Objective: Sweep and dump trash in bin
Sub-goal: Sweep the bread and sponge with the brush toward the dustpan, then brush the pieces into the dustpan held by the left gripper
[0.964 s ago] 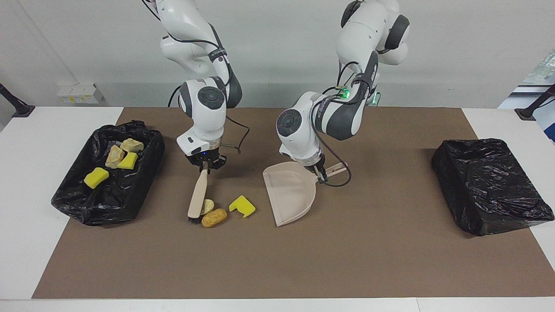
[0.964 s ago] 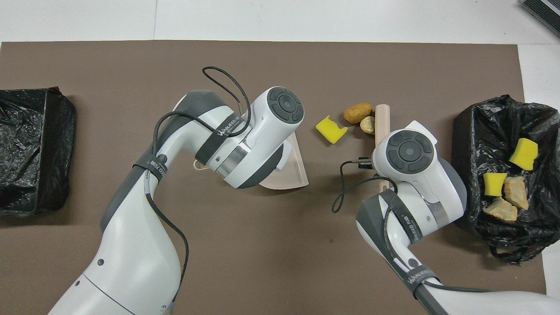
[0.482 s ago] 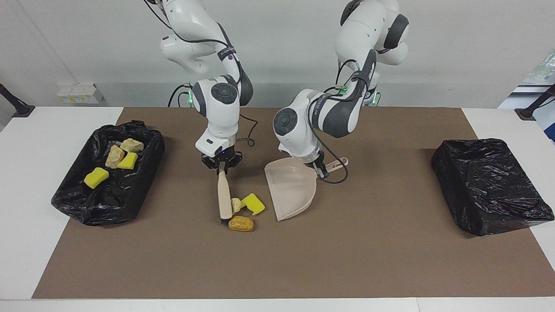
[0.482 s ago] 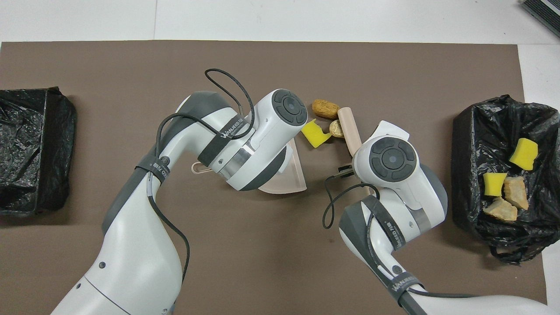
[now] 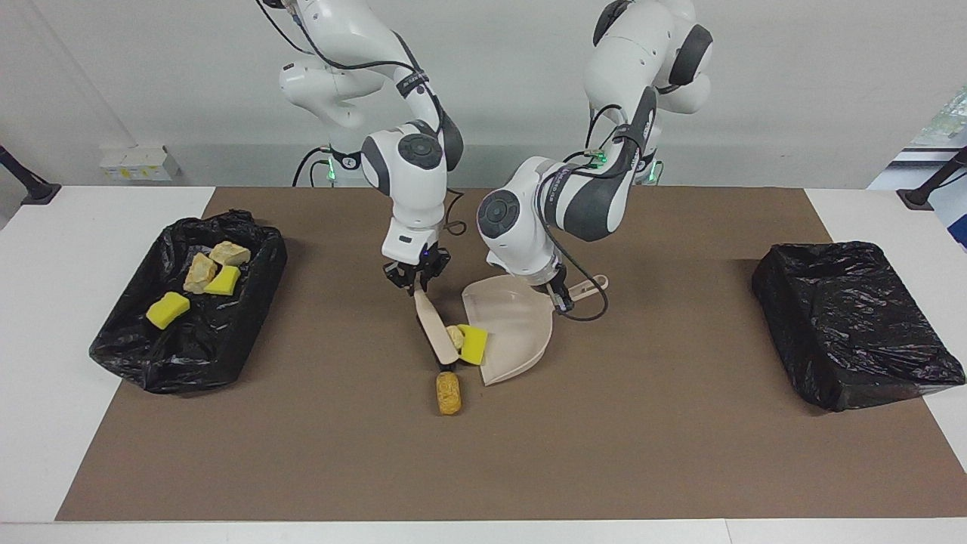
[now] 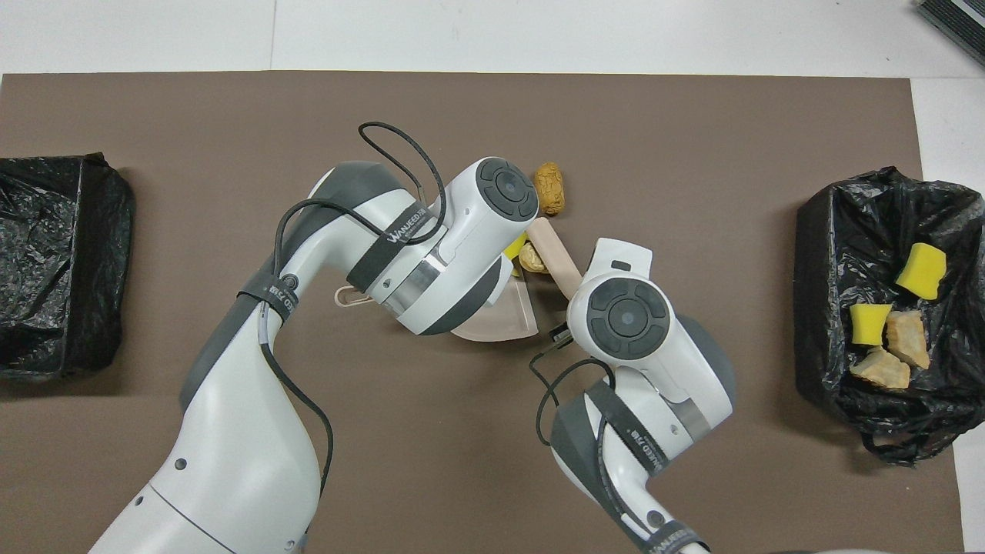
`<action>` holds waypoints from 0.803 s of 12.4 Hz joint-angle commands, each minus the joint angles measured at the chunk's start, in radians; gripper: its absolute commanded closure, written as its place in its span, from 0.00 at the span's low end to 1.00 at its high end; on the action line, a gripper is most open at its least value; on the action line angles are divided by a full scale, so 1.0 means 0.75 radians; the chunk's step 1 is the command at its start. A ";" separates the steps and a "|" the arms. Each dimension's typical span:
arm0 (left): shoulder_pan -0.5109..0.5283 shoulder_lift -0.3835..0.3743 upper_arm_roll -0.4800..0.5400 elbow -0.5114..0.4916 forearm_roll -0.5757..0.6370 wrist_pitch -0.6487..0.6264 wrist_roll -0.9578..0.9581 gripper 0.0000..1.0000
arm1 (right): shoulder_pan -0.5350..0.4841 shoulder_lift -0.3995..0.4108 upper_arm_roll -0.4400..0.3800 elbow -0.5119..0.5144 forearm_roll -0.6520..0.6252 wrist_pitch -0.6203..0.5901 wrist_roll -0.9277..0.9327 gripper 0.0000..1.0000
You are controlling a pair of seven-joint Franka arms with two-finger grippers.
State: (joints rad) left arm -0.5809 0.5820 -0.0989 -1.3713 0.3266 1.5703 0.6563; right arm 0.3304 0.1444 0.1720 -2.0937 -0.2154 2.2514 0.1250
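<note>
Brush (image 5: 437, 332) (R gripper (image 5: 415, 281)) pushes sponge (image 5: 474, 344) into dustpan (image 5: 514, 332).

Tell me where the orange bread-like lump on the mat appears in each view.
Facing view: the orange lump lies low in the centre, just under the brush tip.
Overhead view: the lump lies high in the centre, above the brush.
Shared landmark: the beige brush.

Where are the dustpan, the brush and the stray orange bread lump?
dustpan (image 5: 517, 332): facing view, bare pan floor.
brush (image 5: 434, 326): facing view, mid-handle.
orange bread lump (image 5: 449, 393): facing view, its middle, on the mat.
</note>
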 commanded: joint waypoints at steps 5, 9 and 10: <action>0.009 -0.027 0.003 -0.090 0.012 0.103 -0.016 1.00 | -0.148 -0.180 0.057 0.002 0.265 -0.169 -0.358 1.00; 0.014 -0.027 0.003 -0.090 0.012 0.111 -0.020 1.00 | -0.246 -0.111 0.055 0.112 0.263 -0.155 -0.375 1.00; 0.016 -0.027 0.005 -0.090 0.010 0.111 -0.020 1.00 | -0.256 -0.080 0.053 0.141 0.261 -0.153 -0.373 1.00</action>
State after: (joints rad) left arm -0.5769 0.5807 -0.0925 -1.4031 0.3266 1.6140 0.6566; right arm 0.1626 0.0306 0.2053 -2.0495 -0.0448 2.1381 -0.1239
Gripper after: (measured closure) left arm 0.687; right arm 0.740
